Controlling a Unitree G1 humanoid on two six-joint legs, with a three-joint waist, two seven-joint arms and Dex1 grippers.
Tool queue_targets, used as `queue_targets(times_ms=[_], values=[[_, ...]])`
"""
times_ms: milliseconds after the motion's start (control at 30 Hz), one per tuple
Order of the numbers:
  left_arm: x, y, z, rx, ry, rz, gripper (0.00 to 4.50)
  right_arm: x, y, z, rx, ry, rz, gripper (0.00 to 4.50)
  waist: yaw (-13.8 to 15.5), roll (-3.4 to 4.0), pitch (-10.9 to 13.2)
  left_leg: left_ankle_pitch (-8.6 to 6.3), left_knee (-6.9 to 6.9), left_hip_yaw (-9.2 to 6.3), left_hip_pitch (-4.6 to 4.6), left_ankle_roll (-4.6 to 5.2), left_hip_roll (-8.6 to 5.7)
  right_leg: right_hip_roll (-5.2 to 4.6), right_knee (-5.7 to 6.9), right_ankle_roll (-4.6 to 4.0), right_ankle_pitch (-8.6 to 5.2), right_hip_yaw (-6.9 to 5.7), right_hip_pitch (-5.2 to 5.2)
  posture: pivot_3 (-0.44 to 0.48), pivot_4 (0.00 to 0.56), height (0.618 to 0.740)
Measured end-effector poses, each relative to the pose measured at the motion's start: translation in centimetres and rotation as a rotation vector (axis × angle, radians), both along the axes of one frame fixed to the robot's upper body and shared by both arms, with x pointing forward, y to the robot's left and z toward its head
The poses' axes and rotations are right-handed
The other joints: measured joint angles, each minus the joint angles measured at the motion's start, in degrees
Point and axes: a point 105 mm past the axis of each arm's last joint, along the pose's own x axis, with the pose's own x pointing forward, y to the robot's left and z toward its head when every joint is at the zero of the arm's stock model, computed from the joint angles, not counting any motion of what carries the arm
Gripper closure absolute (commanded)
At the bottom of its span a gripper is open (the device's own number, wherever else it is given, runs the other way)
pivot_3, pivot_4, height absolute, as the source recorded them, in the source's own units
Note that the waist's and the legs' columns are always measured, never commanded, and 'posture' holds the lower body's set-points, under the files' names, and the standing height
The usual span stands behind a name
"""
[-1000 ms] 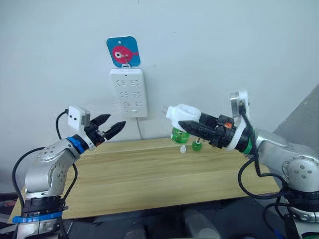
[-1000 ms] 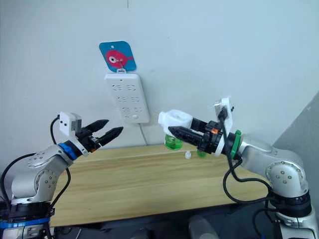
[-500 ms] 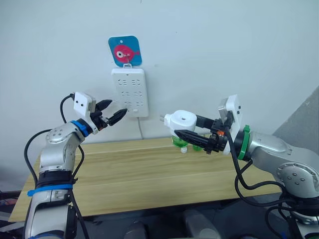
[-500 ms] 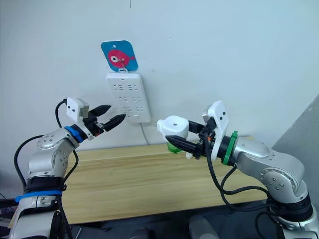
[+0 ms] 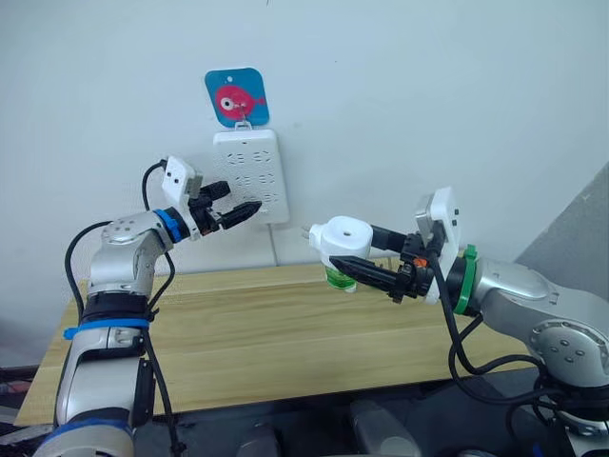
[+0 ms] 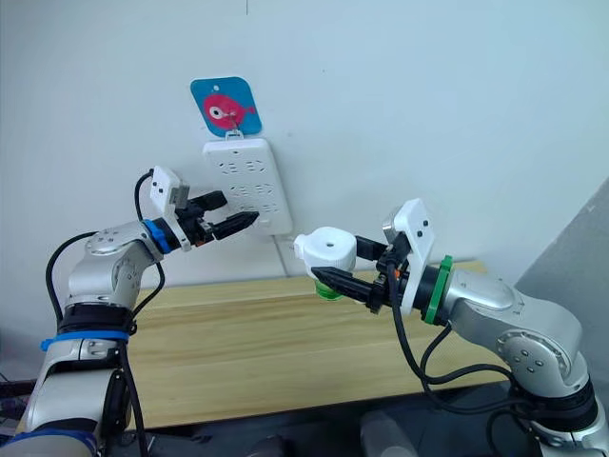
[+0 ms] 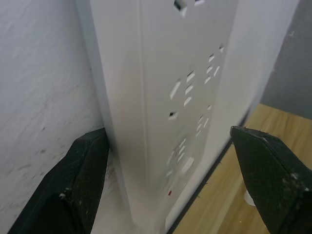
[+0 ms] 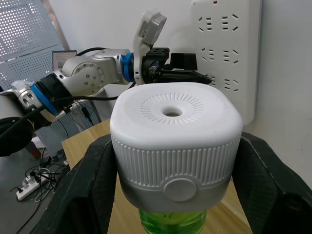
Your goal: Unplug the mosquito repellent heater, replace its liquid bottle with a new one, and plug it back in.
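A pale wooden bench is set against a white wall, on which a tall white power strip is hung below a blue card with a pink fish. A white cord is seen running down from the strip towards the back edge of the bench.

The left hand is raised against the lower part of the strip. In the left wrist view its fingers are spread, one at each side of the strip's body; whether the strip is actually touched cannot be told.

The mosquito repellent heater is gripped by the right hand, held in the air above the back edge of the bench and apart from the strip. Its round vented top is turned upward, and its metal prongs are pointed towards the strip. A green liquid bottle is seen hanging from its underside. The right fingers are closed on the heater's two sides.
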Motion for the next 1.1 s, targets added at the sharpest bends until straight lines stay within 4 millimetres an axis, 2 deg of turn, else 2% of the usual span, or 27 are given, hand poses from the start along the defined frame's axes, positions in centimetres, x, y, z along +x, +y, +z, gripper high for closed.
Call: queue_targets(times_ms=[33, 133, 267, 367, 433, 633, 800, 1000, 1100], values=[[0.0, -0.1, 0.2, 0.000, 0.002, -0.013, 0.42, 0.0, 0.0, 0.0, -0.001, -0.001, 0.000, 1.58, -0.1, 0.00, 0.0, 0.00, 0.00, 0.00, 0.00, 0.00, 0.00, 0.00, 0.00, 0.00, 0.00, 0.00, 0.00, -0.244, 0.072, 0.724], [-0.2, -0.4, 0.5, -0.002, 0.011, -0.046, 1.05, 0.1, 0.0, 0.0, -0.005, -0.007, -0.009, 1.58, -0.4, 0.00, 0.0, 0.00, -0.02, -0.01, 0.00, 0.00, 0.00, 0.00, 0.00, 0.00, 0.00, 0.00, -0.01, -0.246, 0.070, 0.724], [-0.2, -0.4, 0.6, -0.002, 0.025, -0.057, 2.31, 0.6, 0.9, 0.0, -0.025, -0.029, -0.020, 1.58, -0.6, 0.00, 0.0, 0.00, -0.03, -0.04, -0.01, 0.00, 0.01, 0.00, 0.01, 0.01, 0.00, -0.01, -0.04, -0.247, 0.068, 0.724], [-0.4, -0.5, 0.7, -0.009, 0.024, -0.080, 3.14, 1.6, 1.6, -0.4, -0.049, -0.020, -0.060, 1.58, -0.7, 0.00, 0.0, 0.00, -0.01, -0.07, -0.03, 0.00, -0.01, -0.01, 0.01, 0.01, 0.00, -0.03, -0.02, -0.247, 0.068, 0.724], [-0.4, -0.5, 0.7, -0.009, 0.025, -0.078, 3.18, 2.3, 2.3, -0.6, -0.068, -0.017, -0.078, 1.58, -0.6, 0.00, 0.0, 0.00, 0.02, -0.10, -0.03, 0.00, -0.01, -0.02, 0.02, 0.01, 0.00, -0.05, -0.02, -0.247, 0.068, 0.724], [-0.4, -0.6, 0.8, -0.009, 0.034, -0.077, 3.18, 5.9, 4.8, -0.4, -0.103, -0.019, -0.213, 1.58, -0.6, 0.00, 0.0, 0.01, 0.04, -0.23, -0.04, -0.01, -0.01, -0.02, 0.07, 0.00, 0.00, -0.15, 0.00, -0.241, 0.063, 0.724], [-0.4, -0.7, 0.8, -0.007, 0.041, -0.075, 3.18, 7.8, 5.9, -1.1, -0.128, -0.004, -0.297, 1.58, -0.6, 0.00, 0.0, 0.01, 0.05, -0.37, -0.07, -0.01, -0.02, -0.05, 0.12, -0.01, 0.01, -0.25, -0.01, -0.230, 0.061, 0.724], [-0.4, -0.7, 0.9, -0.006, 0.041, -0.075, 3.18, 9.4, 6.4, -2.0, -0.139, 0.001, -0.390, 1.58, -0.6, 0.00, 0.0, 0.02, 0.06, -0.44, -0.09, -0.02, -0.04, -0.06, 0.14, -0.02, 0.01, -0.32, -0.01, -0.220, 0.061, 0.724], [-0.4, -0.8, 0.9, -0.007, 0.041, -0.074, 3.18, 9.5, 7.2, -1.8, -0.114, -0.003, -0.396, 1.58, -0.6, 0.00, 0.0, 0.02, 0.06, -0.51, -0.10, -0.02, -0.04, -0.06, 0.16, -0.02, 0.01, -0.37, -0.01, -0.218, 0.062, 0.724]])
